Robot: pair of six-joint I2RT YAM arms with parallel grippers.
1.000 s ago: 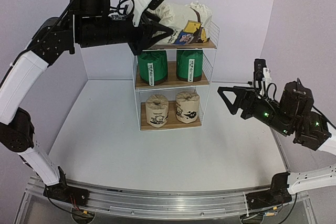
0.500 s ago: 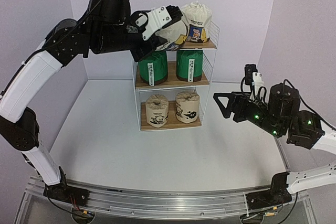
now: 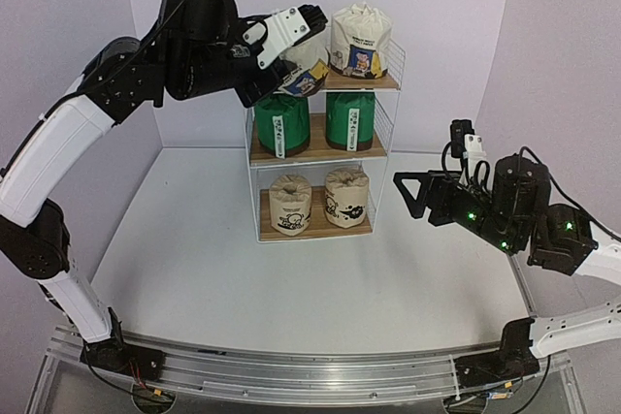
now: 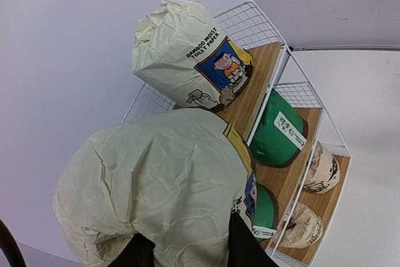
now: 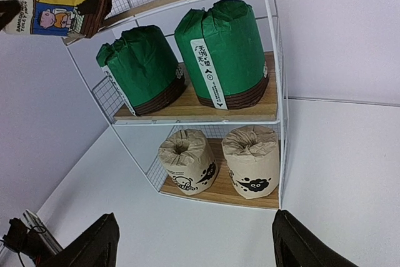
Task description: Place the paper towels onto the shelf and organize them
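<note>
**Cream roll gripped at the shelf's top tier**

The left gripper (image 4: 187,249) has its fingers (image 4: 240,245) pressed against the sides of a tilted cream roll (image 4: 156,179). It holds the roll at the left end of the top board of the shelf (image 3: 317,154), just beside an upright cream roll (image 3: 360,41). Whether the tilted roll touches the board I cannot tell. Two green rolls (image 3: 282,123) stand on the middle board and two beige printed rolls (image 3: 290,205) on the bottom one. The right gripper (image 3: 415,196) hovers over the tabletop (image 3: 291,288) to the right of the shelf, fingers wide and empty.
</note>
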